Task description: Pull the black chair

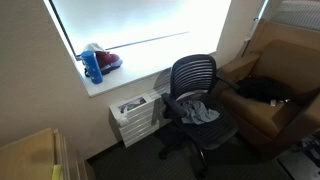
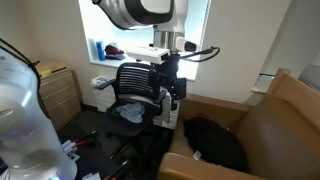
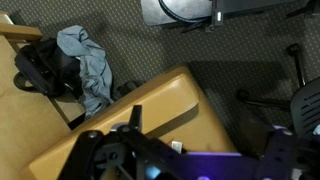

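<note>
Your gripper [image 2: 172, 92] hovered beside the black chair [image 2: 133, 82], jaws fully open; a shallow hold risked slipping off its back.

The black swivel chair with a slatted back [image 1: 192, 72] looks like matt plastic; a crumpled grey cloth [image 1: 200, 111] lies soft on its seat. The large brown armchair [image 1: 290, 55] has smooth, faintly sheened upholstery. The white robot arm casing [image 2: 140, 10] is glossy. The dark carpet [image 3: 120, 40] looks coarse.
</note>
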Robot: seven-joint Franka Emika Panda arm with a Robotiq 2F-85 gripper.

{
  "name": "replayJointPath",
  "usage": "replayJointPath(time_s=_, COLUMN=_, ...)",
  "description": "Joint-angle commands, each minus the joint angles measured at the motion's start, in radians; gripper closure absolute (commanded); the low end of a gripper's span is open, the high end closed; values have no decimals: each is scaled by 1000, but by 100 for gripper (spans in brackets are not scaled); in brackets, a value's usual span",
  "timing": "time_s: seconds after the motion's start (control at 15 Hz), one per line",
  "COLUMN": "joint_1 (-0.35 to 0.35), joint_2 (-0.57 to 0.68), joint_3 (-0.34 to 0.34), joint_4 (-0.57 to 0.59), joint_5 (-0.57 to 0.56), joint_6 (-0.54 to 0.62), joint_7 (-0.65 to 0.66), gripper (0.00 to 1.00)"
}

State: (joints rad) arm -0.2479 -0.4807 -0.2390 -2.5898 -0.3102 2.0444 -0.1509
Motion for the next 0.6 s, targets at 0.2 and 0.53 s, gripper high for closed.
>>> replayJointPath(time_s=0.2, joint_1=25, joint_2=-5, joint_3=28, joint_4=-18, joint_5=-7, joint_6=4, joint_7=-25, gripper=0)
replayJointPath(time_s=0.53, joint_1=182, joint_2=-88, joint_3=226, joint_4=-133, joint_5=-20, joint_6=11, joint_7=43, gripper=0)
